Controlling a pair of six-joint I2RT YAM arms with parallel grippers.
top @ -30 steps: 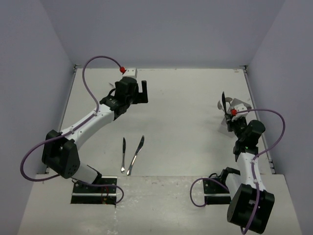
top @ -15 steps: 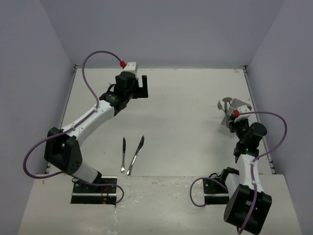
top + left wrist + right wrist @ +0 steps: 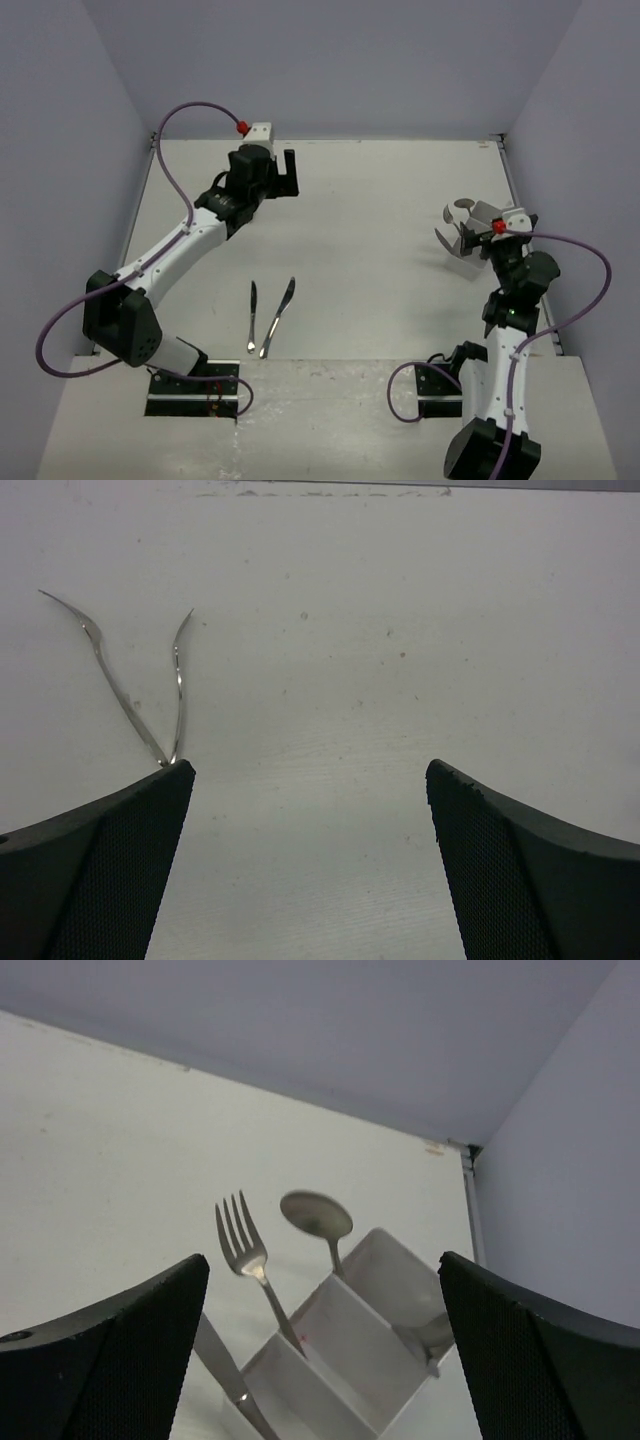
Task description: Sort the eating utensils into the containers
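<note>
Fork [image 3: 243, 1244] and spoon [image 3: 316, 1216] in container [image 3: 398, 1282]

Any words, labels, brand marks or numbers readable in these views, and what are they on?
No readable text in any view.
The container, fork, spoon and two loose knives: no lettering visible.
A small pale patch at the far right corner of the table: too small and blurred to read.

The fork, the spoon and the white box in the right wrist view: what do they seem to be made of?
The fork and the spoon look like polished metal: silver-grey with bright reflections. The box is probably thin plastic: pale white, matt, with flat thin walls.
</note>
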